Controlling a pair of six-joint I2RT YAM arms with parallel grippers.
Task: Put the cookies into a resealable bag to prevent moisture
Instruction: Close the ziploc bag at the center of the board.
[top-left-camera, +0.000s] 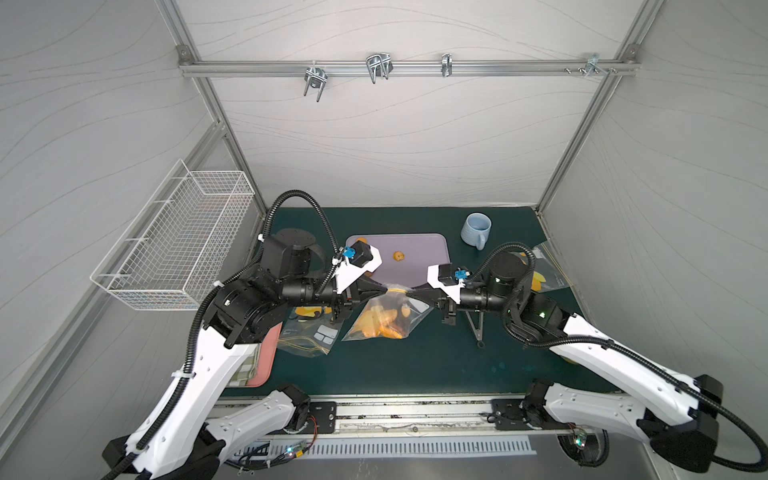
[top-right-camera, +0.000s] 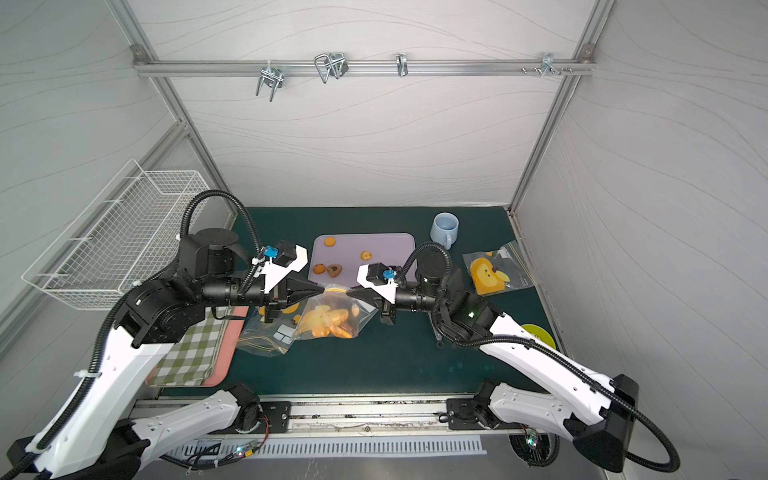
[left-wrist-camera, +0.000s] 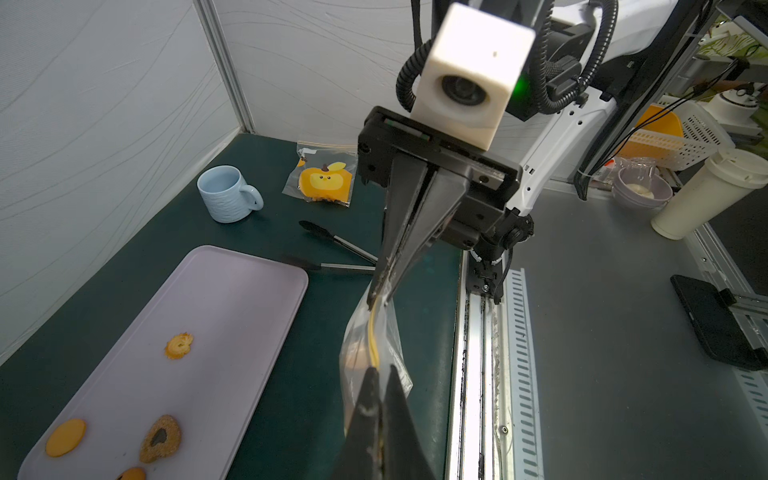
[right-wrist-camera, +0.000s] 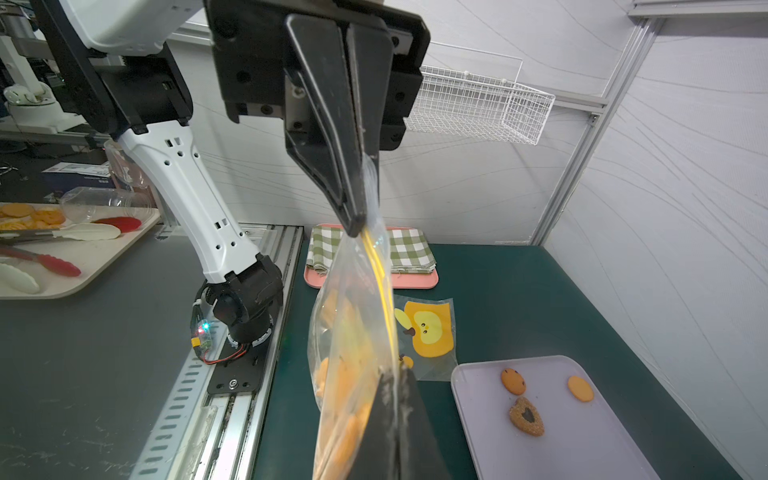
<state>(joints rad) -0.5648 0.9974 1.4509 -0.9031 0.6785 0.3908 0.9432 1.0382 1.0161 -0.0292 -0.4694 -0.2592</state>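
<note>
Two robot arms hold a clear resealable bag (top-left-camera: 388, 318) stretched between them over a dark green mat (top-left-camera: 415, 365), each pinching one end of the bag's yellow zip strip. The left gripper (top-left-camera: 385, 288) has its jaws pressed tight together on one end. The right gripper (top-left-camera: 409, 294) faces it almost tip to tip and is clamped just as firmly on the opposite end. Most of the cookies (top-right-camera: 326, 322), an orange-golden heap, sit inside the bag. The bag sags below the grippers toward the mat, and whether its bottom touches the mat cannot be told. Four more lie loose on the lavender tray (top-right-camera: 386, 245) just behind the bag: a plain orange round (top-right-camera: 329, 241) near a far corner, a flower-shaped biscuit (top-right-camera: 365, 255) mid-tray, and a speckled round (top-right-camera: 319, 269) just beside a dark heart-shaped cookie (top-right-camera: 333, 270). A pale blue mug (top-right-camera: 444, 230) stands upright at the back of the mat, near a printed bag (top-right-camera: 494, 272) lying flat. A second printed bag (top-right-camera: 270, 332) lies partly beneath the left gripper. Black tongs (left-wrist-camera: 340, 245) rest on the mat near the tray. A green-checked cloth (top-right-camera: 195, 349) sits folded on a pink tray (top-right-camera: 232, 332) at the left front, and a white wire basket (top-left-camera: 178, 232) hangs on the left wall.
</note>
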